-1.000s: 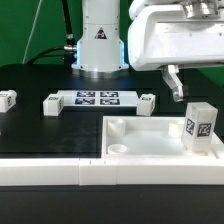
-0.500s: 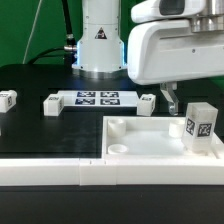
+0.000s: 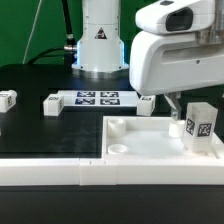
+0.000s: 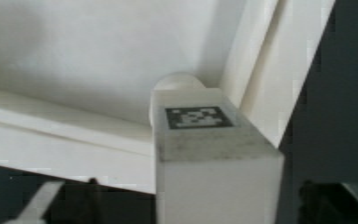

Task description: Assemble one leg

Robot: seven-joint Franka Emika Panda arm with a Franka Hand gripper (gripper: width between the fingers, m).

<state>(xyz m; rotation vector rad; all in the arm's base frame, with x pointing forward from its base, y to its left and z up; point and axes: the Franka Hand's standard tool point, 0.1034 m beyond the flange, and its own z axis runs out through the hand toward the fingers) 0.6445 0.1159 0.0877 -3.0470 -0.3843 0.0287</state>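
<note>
Hovering beside the upright leg (image 3: pixel 200 124) at three o'clock on the white square piece (image 3: pixel 135 142), the claw (image 3: pixel 172 107) seemingly lines up for gripping; it is wide open.

The arm's base (image 3: pixel 88 55) is seen as a white upright cylinder, and a black triangular label (image 3: pixel 101 33) is printed on its front. Black cables (image 3: pixel 68 30) are led beside it, on the exterior view's left. The wrist housing (image 3: pixel 178 65) is a large white block with rounded corners, and a dark oval inset (image 3: pixel 172 15) is set in its domed top. Under it, what seems to be a thin grey finger (image 3: pixel 170 105) is partly shown.
</note>
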